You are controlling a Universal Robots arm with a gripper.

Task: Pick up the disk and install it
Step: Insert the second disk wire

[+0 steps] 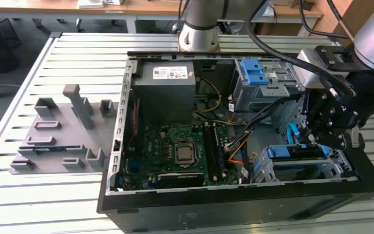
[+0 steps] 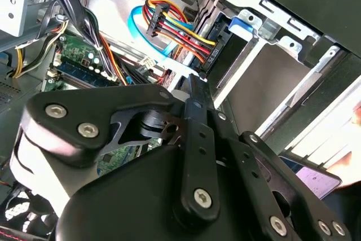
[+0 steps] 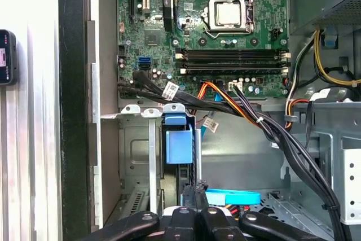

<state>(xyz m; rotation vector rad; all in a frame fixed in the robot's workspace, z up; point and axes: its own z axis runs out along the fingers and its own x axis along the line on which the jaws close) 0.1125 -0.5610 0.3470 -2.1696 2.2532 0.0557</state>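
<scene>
- Exterior view: open computer case (image 1: pixel 119 146) lies on a slatted metal table (image 1: pixel 44 214); gripper (image 1: pixel 327 141) hangs inside the case at the drive cage (image 1: pixel 304 168), on the exterior view's right.
- Disk (image 1: pixel 297 152): sits in that cage with its blue carrier frame uppermost, directly under the gripper. First wrist view shows the blue carrier (image 3: pixel 179 145) standing in a slot of the grey cage (image 3: pixel 135 156), just ahead of the gripper (image 3: pixel 194 207).
- Jaws: in the first wrist view the two dark fingers (image 3: pixel 186 198) stand together, with no gap visible; whether they pinch the carrier edge or merely press on it I cannot tell.
- Second wrist view: gripper linkage (image 2: pixel 194 139) in the foreground, beyond it a bundle of coloured cables (image 2: pixel 180 32) plugged at the cage, blue tab (image 2: pixel 241 25) at its mouth.
- Grey fixture plate (image 1: pixel 60 141) with upright blocks lies on the table at the exterior view's left, well apart from the case.
- Judgement: the gripper is shut, though whether it has hold of the carrier edge stays open; the blue carrier sits in the cage below.
- Next move calls for a straight push along the slot, no tilt, carrier kept square to the rails.
- Risk: cables close beside the cage could snag.
</scene>
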